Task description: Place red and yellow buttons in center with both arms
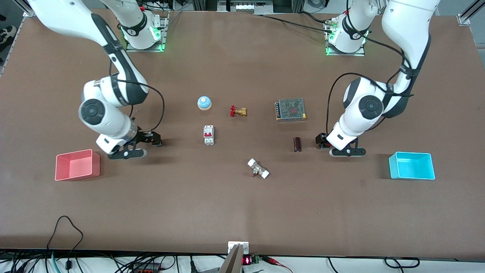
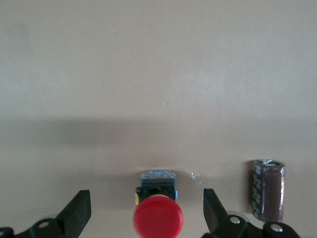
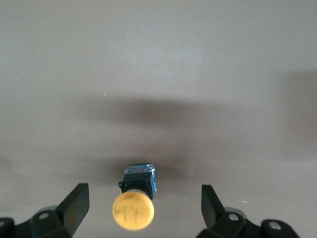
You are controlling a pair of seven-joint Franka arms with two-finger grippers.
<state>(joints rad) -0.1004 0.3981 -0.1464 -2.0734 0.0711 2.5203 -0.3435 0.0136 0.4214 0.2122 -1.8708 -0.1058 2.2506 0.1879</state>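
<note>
Red button (image 2: 158,214) lay on the brown tabletop (image 1: 242,204) between the wide-open fingers of the left gripper (image 2: 147,213), ungripped, a dark capacitor (image 1: 297,144) beside it at 9 o'clock; yellow button (image 3: 133,207) lay likewise between the right gripper's (image 3: 144,208) spread fingers beside the pink bin (image 1: 77,164)

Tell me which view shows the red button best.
The left wrist view: the red button lies on the tabletop between the open left gripper's fingers, cap and dark body plain. In the front view the left arm hides it. The right wrist view shows only the yellow button.
</note>
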